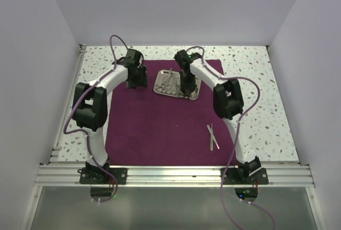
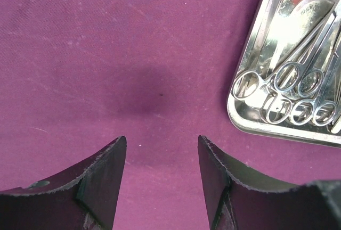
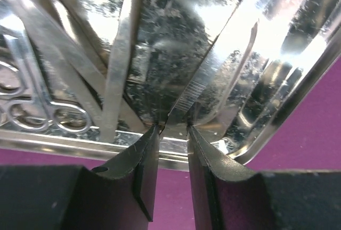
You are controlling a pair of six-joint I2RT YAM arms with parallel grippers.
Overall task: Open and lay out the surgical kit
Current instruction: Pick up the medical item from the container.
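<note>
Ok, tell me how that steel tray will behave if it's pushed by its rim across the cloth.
The tray looks rigid and thin-walled, so probably light and stiff. On the cloth it would likely drag or bunch the fabric rather than glide. The loose instruments inside would probably rattle and shift.

Plain pale walls [image 1: 176, 6] close in three sides of a speckled white tabletop [image 1: 256, 75], an aluminium rail [image 1: 176, 175] along its near edge.

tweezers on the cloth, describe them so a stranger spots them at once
Find the purple cloth spread across the table. Near its right edge, beside the right arm, lie the tweezers. They and one other slim instrument lie crossed on the cloth; every other instrument sits in the steel tray.
</note>
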